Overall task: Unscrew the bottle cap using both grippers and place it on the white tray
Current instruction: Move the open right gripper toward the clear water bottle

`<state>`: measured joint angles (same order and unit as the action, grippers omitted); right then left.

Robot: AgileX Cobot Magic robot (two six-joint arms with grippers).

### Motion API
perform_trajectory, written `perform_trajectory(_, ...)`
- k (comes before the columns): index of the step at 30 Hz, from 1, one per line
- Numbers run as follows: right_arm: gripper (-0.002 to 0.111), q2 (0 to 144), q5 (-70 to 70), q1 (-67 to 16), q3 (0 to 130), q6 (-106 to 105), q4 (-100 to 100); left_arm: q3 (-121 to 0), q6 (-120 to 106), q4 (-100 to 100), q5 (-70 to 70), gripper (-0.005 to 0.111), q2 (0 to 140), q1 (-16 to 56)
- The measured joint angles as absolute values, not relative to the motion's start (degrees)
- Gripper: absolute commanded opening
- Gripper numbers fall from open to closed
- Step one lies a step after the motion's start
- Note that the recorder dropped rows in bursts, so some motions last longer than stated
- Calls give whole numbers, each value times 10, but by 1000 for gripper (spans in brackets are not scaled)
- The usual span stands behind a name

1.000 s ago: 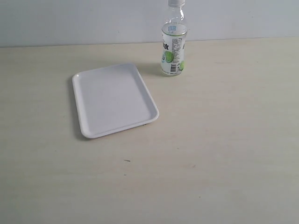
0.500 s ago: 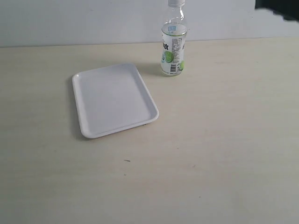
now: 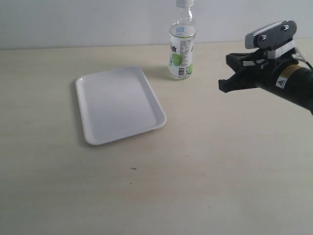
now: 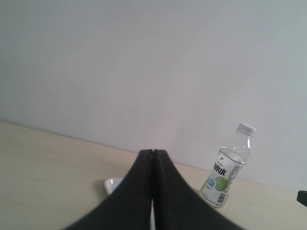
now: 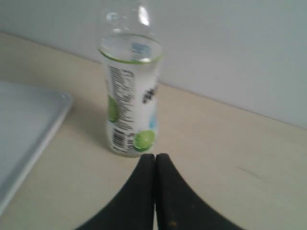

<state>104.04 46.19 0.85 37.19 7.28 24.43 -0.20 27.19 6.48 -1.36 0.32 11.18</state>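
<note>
The clear bottle (image 3: 182, 49) with the lime label stands upright at the back of the table, its white cap (image 3: 185, 3) screwed on top. The empty white tray (image 3: 119, 104) lies to its left. My right gripper (image 3: 224, 85) hovers to the right of the bottle, shut and empty, with its tips pointing toward it. In the right wrist view the shut fingers (image 5: 155, 156) sit just short of the bottle (image 5: 130, 96), and the cap is cut off. My left gripper (image 4: 153, 152) is shut and empty, farther from the bottle (image 4: 225, 172) and cap (image 4: 246, 128).
The beige table (image 3: 205, 166) runs back to a pale wall (image 3: 73, 19). A corner of the tray (image 4: 113, 184) shows beside the left fingers. The tray's edge (image 5: 24, 124) lies beside the bottle in the right wrist view.
My right arm has come into the exterior view from the upper right and moved down and left toward the bottle. Bottle and tray have not moved.
</note>
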Motion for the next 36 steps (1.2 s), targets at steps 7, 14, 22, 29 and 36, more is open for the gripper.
perform_trajectory(7,18,1080,491,7,386,79,161,-2,272,65,-14,0,3,112)
perform_trajectory(14,68,1082,445,7,386,74,230,-2,272,65,-14,0,3,112)
perform_trajectory(22,78,1136,475,7,420,62,273,-2,272,65,-14,0,3,112)
perform_trajectory(29,78,1165,479,7,440,59,278,-2,272,65,-14,0,3,112)
perform_trajectory(36,78,1169,489,7,442,49,279,-2,272,65,-14,0,3,112)
